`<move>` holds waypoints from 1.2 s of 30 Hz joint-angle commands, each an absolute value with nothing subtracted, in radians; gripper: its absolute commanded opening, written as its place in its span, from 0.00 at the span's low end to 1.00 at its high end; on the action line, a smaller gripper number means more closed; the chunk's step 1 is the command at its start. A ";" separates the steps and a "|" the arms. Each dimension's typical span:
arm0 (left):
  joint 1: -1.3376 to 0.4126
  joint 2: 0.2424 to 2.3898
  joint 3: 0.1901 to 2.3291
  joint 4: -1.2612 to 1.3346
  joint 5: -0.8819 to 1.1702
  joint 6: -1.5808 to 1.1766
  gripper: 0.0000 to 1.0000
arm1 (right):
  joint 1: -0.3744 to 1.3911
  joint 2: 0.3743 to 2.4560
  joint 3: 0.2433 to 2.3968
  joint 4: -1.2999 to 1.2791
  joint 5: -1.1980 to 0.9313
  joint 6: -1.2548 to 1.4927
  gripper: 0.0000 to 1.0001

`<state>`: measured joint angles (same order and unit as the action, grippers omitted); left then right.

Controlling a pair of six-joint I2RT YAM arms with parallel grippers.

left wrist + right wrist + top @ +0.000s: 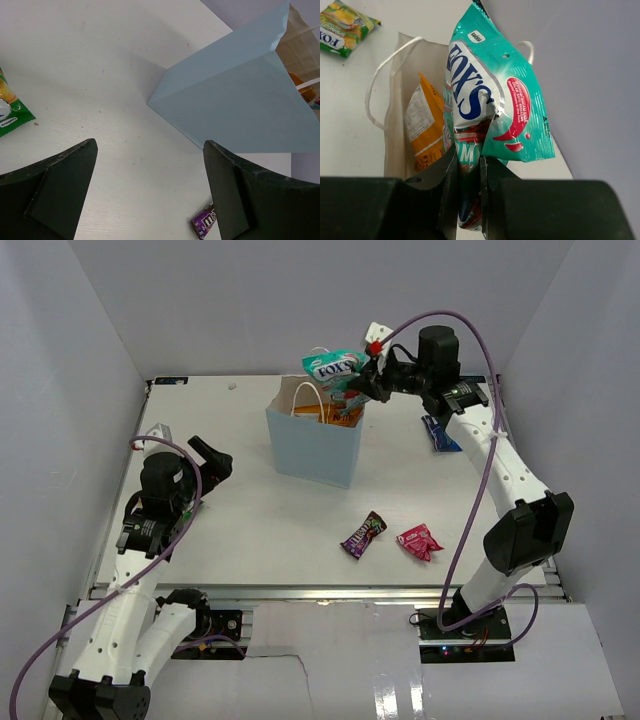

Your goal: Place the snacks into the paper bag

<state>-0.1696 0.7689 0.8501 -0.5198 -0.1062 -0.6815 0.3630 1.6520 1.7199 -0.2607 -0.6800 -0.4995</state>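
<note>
The pale blue paper bag (315, 445) stands upright at the table's middle back. My right gripper (358, 388) is shut on the teal-red packet (333, 367) and holds it over the bag's open top; the right wrist view shows the fingers (468, 157) pinching the packet (495, 100). The orange chip bag (425, 130) stands inside the bag. The purple packet (363, 534) and pink-red packet (420, 541) lie in front of the bag. The blue-white bag (440, 432) lies by my right arm. The green-yellow packet (10, 107) lies left of the bag. My left gripper (210, 460) is open and empty.
White walls enclose the table on three sides. The bag's white loop handles (310, 395) stand up at its mouth. In the left wrist view the bag (235, 100) is ahead to the right and the purple packet (204, 222) lies by the right finger.
</note>
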 commanded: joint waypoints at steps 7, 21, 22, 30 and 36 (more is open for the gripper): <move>-0.166 0.764 0.854 -0.523 -0.100 -0.683 0.97 | 0.448 1.618 1.710 -0.233 -0.603 -0.523 0.08; -0.167 0.778 0.845 -0.503 -0.083 -0.672 0.97 | 0.538 1.698 1.727 -0.343 -0.528 -0.579 0.09; -0.167 0.776 0.844 -0.508 -0.083 -0.673 0.97 | 0.543 1.700 1.726 -0.351 -0.517 -0.594 0.10; -0.166 0.795 0.844 -0.514 -0.083 -0.678 0.97 | 0.564 1.795 1.779 -0.440 -0.390 -0.684 0.14; -0.166 0.808 0.850 -0.523 -0.093 -0.676 0.98 | 0.571 1.832 1.841 -0.541 -0.417 -0.745 0.42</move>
<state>-0.1696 0.8062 0.8452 -0.5232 -0.0925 -0.6792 0.5682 1.8481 1.7840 -0.4934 -0.4213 -0.6834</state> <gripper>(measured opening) 0.973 0.364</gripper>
